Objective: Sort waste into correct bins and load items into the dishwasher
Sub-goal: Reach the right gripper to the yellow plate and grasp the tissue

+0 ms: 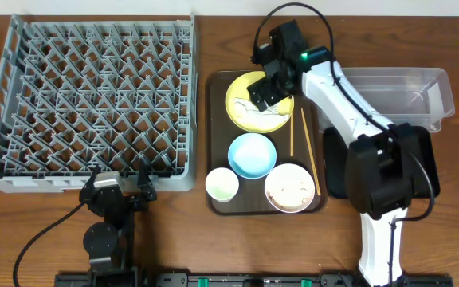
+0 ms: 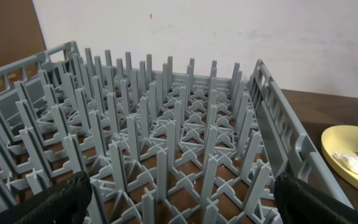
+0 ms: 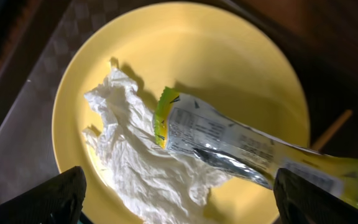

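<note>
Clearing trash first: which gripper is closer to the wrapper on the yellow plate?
Right. The right gripper hangs open directly above the wrapper on the yellow plate. The left gripper sits open at the dish rack's near edge, far off to the left.

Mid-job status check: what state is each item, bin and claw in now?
dish rack: empty
yellow plate: on brown tray, holds tissue and wrapper
blue bowl: upright, empty
white cup: upright
white bowl: upright, rice scraps inside
chopsticks: lying flat on the tray
clear container: looks empty
black tray: mostly hidden under the right arm
left claw: open, empty, by the rack
right claw: open, empty, above the plate
</note>
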`<state>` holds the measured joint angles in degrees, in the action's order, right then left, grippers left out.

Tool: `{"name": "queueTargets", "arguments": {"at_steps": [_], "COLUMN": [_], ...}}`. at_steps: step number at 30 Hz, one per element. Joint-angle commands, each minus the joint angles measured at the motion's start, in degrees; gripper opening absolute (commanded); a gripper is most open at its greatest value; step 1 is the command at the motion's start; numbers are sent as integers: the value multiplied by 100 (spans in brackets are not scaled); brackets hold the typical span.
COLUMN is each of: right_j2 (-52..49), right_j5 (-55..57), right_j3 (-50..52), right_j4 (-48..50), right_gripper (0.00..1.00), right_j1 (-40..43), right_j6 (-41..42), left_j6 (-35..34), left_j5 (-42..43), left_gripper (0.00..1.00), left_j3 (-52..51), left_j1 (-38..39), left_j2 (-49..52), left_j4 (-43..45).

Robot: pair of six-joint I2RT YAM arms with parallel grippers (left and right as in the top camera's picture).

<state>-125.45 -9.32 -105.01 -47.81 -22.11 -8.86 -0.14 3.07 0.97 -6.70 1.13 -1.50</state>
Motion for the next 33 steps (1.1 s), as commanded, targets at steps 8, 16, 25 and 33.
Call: {"name": "queueTargets", "arguments": {"at_steps": [8,16,25,33], "right_j2": [-501,-896,-968,-199], "right_j5": [118,116,118,111], "right_j3": [-87,-87,-90,-105], "right_j4": [70,52,-22,-439], "right_gripper": [98,98,6,1], "right_j1": [-197,-234,-238,-238], "right_j6": [-1423,-1694,-1268,-380], "left_j6": [33,33,33,33], "left_j5": [39,39,39,39], "left_gripper": [94,94,94,94], "left_j3": [-74,-74,-74,-74], "left_j1": [-24,-24,-24,-24], "left_j2": [-13,-13,-13,-13], "left_j4": [-232,-232,-232,-232]}}
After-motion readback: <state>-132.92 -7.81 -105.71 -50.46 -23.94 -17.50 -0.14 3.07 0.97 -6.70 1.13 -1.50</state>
